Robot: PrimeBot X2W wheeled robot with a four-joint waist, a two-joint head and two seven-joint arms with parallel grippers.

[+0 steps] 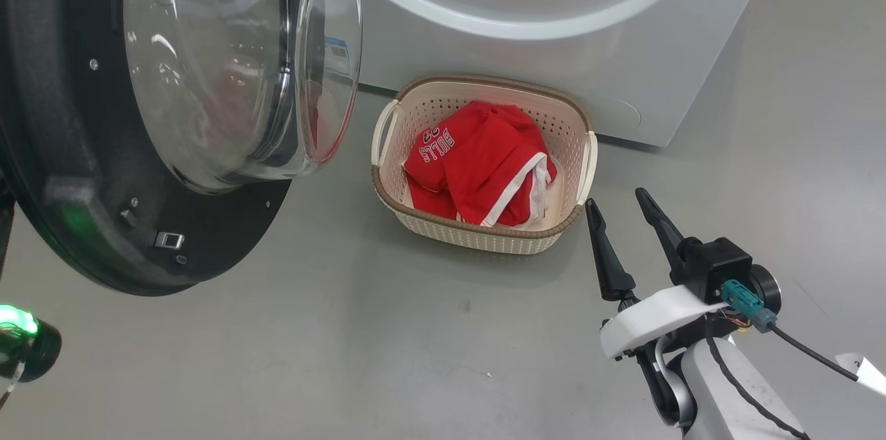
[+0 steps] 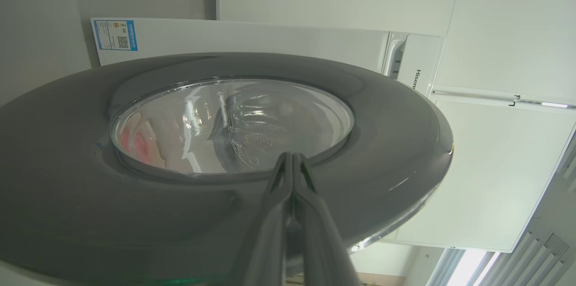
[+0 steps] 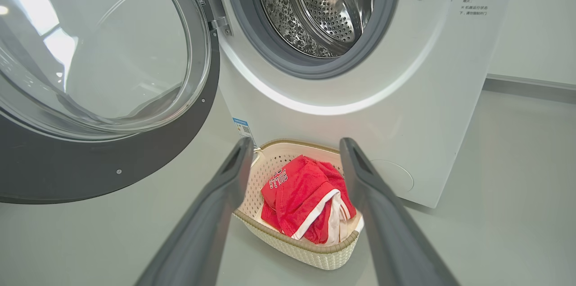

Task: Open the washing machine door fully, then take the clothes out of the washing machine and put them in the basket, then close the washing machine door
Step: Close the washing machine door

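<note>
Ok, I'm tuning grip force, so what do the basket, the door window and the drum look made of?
The basket: matte cream plastic, judging by moulded perforations and woven-look brown rim. The window of the washing machine door: clear, glossy, sharp reflections; glass or plastic, unclear. The drum: shiny perforated metal, probably stainless steel.

We see a smooth grey floor (image 1: pixel 387 357), a pale wall (image 3: pixel 540 29) with a grey skirting strip (image 3: pixel 531 88) along its foot, and white panels (image 2: pixel 495 164) elsewhere.
</note>
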